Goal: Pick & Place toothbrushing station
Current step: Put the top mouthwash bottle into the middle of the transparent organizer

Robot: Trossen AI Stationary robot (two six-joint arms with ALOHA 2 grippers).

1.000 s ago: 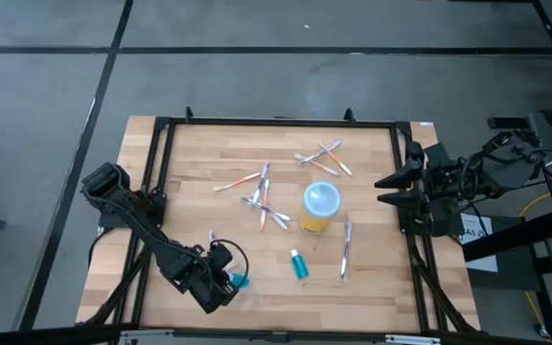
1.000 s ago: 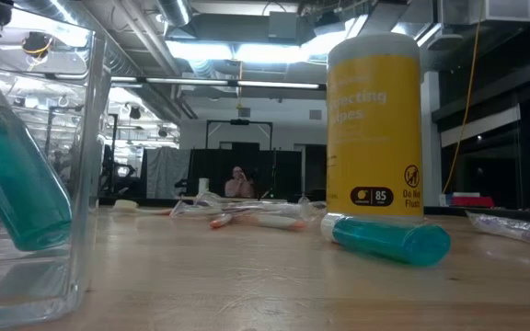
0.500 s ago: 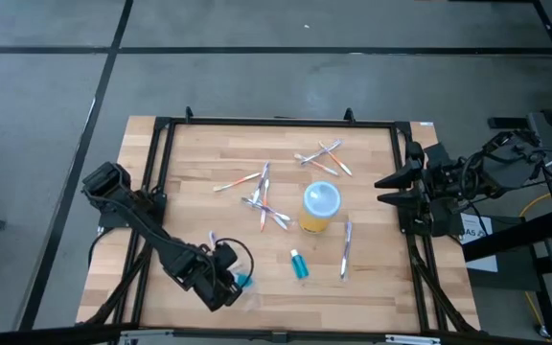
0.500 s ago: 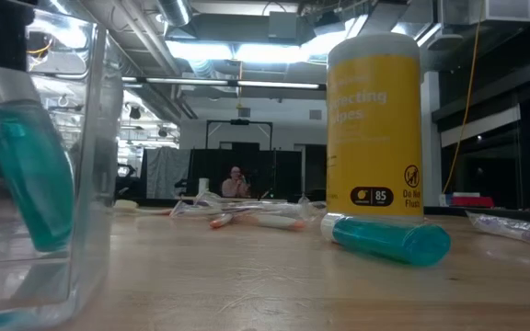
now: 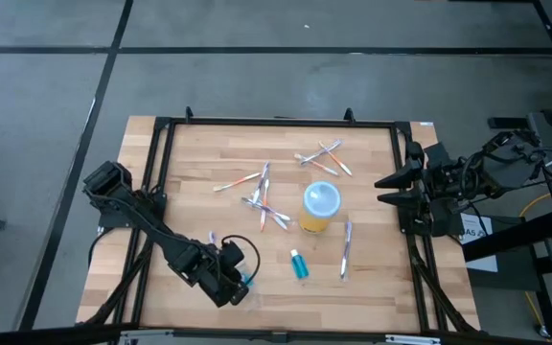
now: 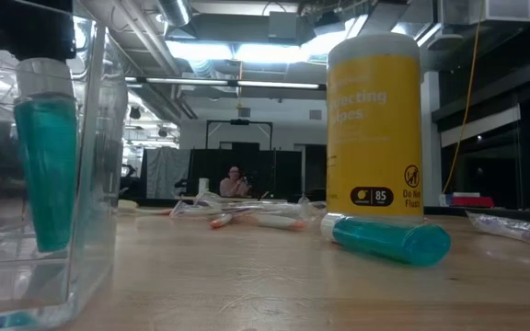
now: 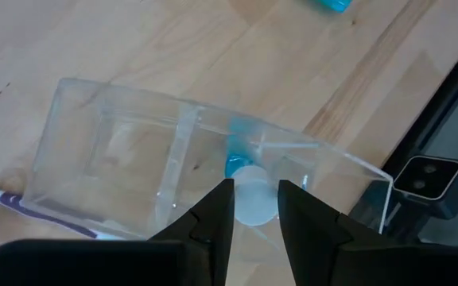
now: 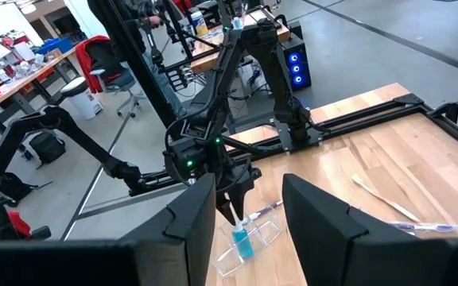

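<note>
You have a pale butcher-block wood surface [image 5: 372, 278], its planks laid in long strips inside a black metal frame.

Your left arm reaches along the near edge, and its left end effector [image 5: 238, 281] hangs directly over a clear plastic organizer [image 7: 133, 159], a rigid box with thin see-through walls and inner dividers. The two dark fingers [image 7: 213, 218] are clenched on the round white cap of a teal tube [image 6: 44, 156], which hangs upright, cap up, with its tapered translucent body down inside one compartment of the organizer. You cannot tell whether the tube's lower end touches the floor of the box. A thin white toothbrush with a purple-marked handle [image 7: 30, 206] lies just beside the organizer's outer wall.

Your right arm waits at the far right edge of the frame, its right end effector [image 5: 391, 189] released, fingers partly open and holding nothing.

Between the two end effectors, nearer the right one, stands the yellow canister [image 5: 319, 208], a smooth cylinder with a pale-blue lid and a printed label. Just beside it, on the side toward your left end effector, a second teal tube [image 5: 298, 264] lies flat on the wood. A single wrapped toothbrush [image 5: 346, 247] lies near the canister toward the right end effector. Beyond the canister, thin white, pink and blue toothbrushes [image 5: 262, 201] lie scattered and crossing one another, with a smaller cluster [image 5: 322, 156] farther off.
</note>
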